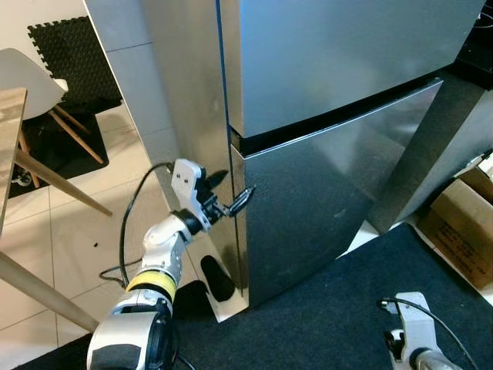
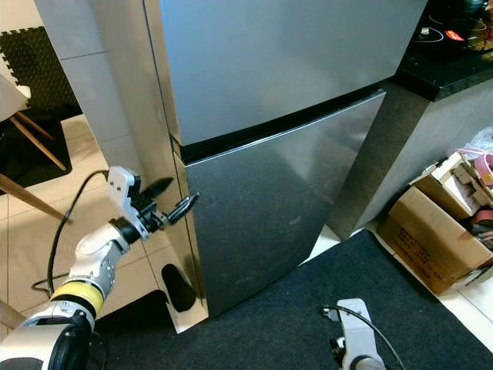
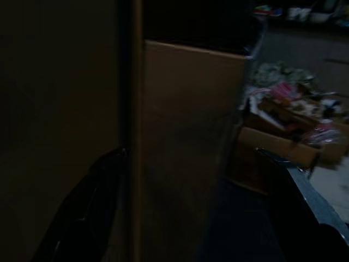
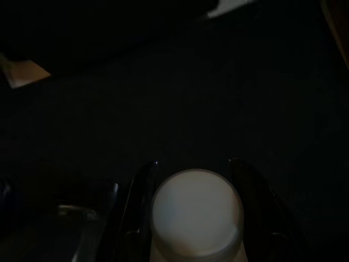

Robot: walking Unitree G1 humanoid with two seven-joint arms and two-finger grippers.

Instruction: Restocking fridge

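Nearest, low: right pincer point(image 4: 193, 218) clamped on white round-topped bottle point(image 4: 196, 213), over black mat point(image 1: 339, 308). Left→right: wooden worktop point(image 1: 9, 146) w/ white chair point(image 1: 31, 73); left pincer point(image 1: 231, 193) fingers apart, straddling left edge of shut lower fridge point(image 1: 308, 208) door; cardboard boxes point(image 2: 431, 231) w/ clutter beside dark counter point(image 2: 447, 73).

Fridge point(image 1: 331, 116): straight ahead, upper door above lower door point(image 1: 308, 208).
Left gripper point(image 1: 231, 193): at the left edge of the lower door, one finger on each side of that edge.
Mat point(image 1: 331, 308): on the floor before the fridge.
Cardboard box point(image 2: 435, 231): right of the fridge, beside the mat.
Counter point(image 2: 451, 65): behind the box, right of the fridge.
Chair point(image 1: 46, 92): far left.
Table point(image 1: 11, 146): left edge, before the chair.
Right gripper point(image 4: 196, 218): low at the right, above the mat, a round-topped object point(image 4: 196, 210) between its fingers.
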